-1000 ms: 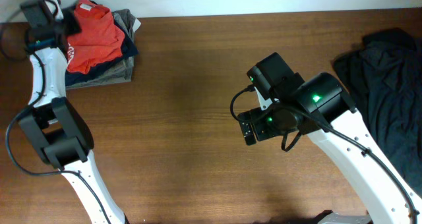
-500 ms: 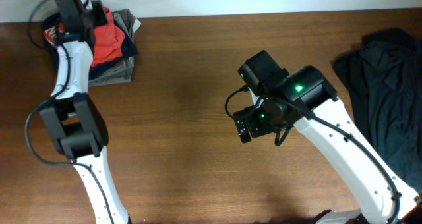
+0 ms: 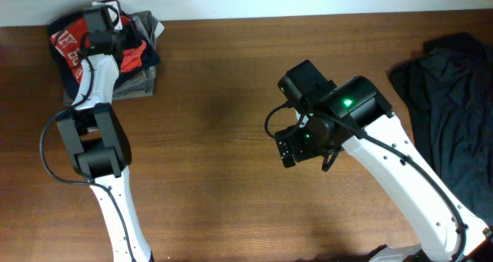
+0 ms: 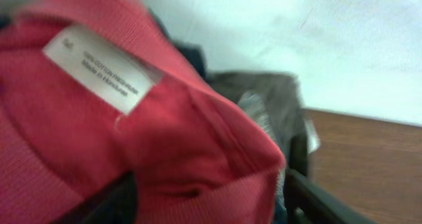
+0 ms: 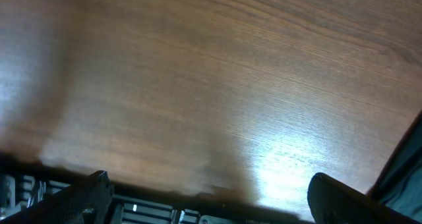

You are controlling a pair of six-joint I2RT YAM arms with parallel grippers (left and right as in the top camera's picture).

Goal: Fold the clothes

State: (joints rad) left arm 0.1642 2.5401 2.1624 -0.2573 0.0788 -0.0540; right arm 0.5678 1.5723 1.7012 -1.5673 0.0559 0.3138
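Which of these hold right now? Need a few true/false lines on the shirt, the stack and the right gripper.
1. The orange-red T-shirt lies on the stack of folded garments at a corner of the table. True.
2. The right gripper holds the dark garment. False: it is open over bare wood, and that garment lies apart at the table's right edge.
3. The left wrist view shows a white label on the T-shirt. True.
4. The T-shirt is spread flat in the middle of the table. False: it sits bunched on the stack.
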